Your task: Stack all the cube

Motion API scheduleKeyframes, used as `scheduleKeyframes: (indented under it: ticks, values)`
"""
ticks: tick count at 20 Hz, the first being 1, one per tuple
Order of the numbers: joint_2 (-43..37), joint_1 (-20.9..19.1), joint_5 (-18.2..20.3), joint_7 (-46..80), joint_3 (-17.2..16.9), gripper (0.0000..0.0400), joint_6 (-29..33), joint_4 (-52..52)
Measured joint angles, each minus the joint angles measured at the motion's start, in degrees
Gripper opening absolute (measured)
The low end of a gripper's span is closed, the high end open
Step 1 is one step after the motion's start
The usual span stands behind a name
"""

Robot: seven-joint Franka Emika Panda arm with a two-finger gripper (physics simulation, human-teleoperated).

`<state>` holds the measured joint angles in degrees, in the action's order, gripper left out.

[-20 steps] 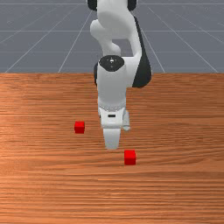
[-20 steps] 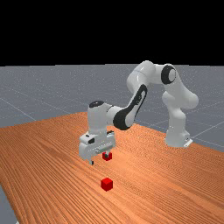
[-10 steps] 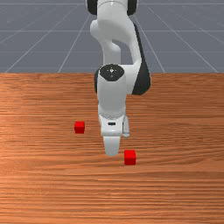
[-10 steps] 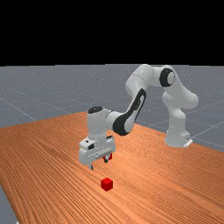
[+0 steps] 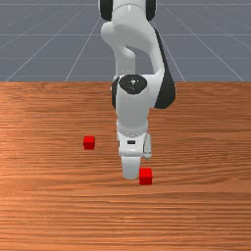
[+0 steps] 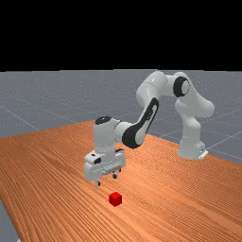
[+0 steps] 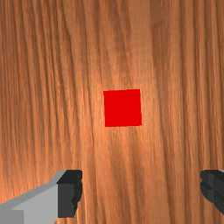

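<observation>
My gripper [image 6: 106, 180] hangs above the table in the far view, fingers apart and pointing down, with no cube between them. One red cube [image 6: 115, 199] sits on the wood, lower than the fingertips. In the front view that cube [image 5: 145, 176] is just right of the hand's lower end. A second red cube [image 5: 89, 142] lies to the front view's left of the hand; in the far view the hand mostly hides it. Below the wrist camera, a red cube [image 7: 122, 108] lies out ahead of the open gripper [image 7: 141, 190], roughly square to it.
Orange-brown table wood [image 5: 196, 211] surrounds both cubes. The arm reaches over the table from its base [image 6: 191, 149] at the far view's right. Bare wood separates the two cubes in the front view.
My hand has come lower and nearer the front camera, then shifted toward the front view's right, closer to the right-hand cube. Both cubes stay where they were.
</observation>
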<state>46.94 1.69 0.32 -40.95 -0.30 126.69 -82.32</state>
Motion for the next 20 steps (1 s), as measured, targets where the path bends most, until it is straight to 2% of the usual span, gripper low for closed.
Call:
scheduleKeyframes:
  ticks: [3, 16, 20]
  values:
    - [0.12, 0.66, 0.28, -0.74, 1.05, 0.04, -0.04, 0.19]
    - [0.57, 1.74, -0.81, 0.45, 0.31, 0.04, 0.06, 0.39]
    - [3.69, 1.41, -0.32, -0.04, 0.72, 0.04, -2.99, 4.4]
